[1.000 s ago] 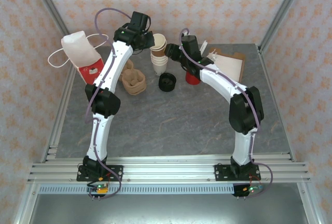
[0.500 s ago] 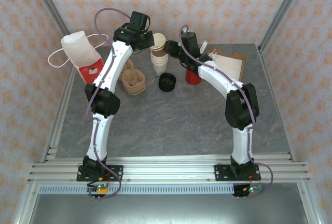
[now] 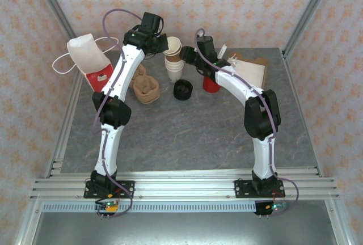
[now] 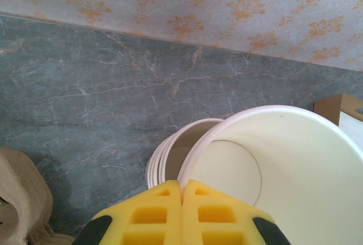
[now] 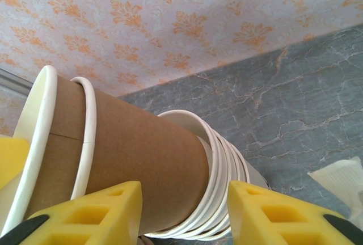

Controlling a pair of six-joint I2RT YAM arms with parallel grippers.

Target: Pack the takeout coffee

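The takeout coffee is out of view. A stack of lidless cream paper cups (image 3: 176,69) stands at the back of the table. Its top cup (image 3: 174,44) is tilted and partly lifted out. My left gripper (image 3: 165,44) is shut on that cup's rim; in the left wrist view the yellow fingers (image 4: 164,211) pinch the rim of the top cup (image 4: 283,160) above the stack (image 4: 170,154). My right gripper (image 3: 186,58) is open, its jaws on either side of the stack (image 5: 227,165), with the tilted cup (image 5: 130,143) between them.
A red-and-white bag (image 3: 91,58) lies at the back left. A brown cup carrier (image 3: 146,88) sits by the left arm. Loose black lids (image 3: 182,89) and a red cup (image 3: 211,84) stand near the stack. Paper and cardboard (image 3: 252,70) lie to the right.
My right arm has shifted slightly left toward the cup stack and its jaws have narrowed a little. The left gripper has kept its hold on the top cup's rim.
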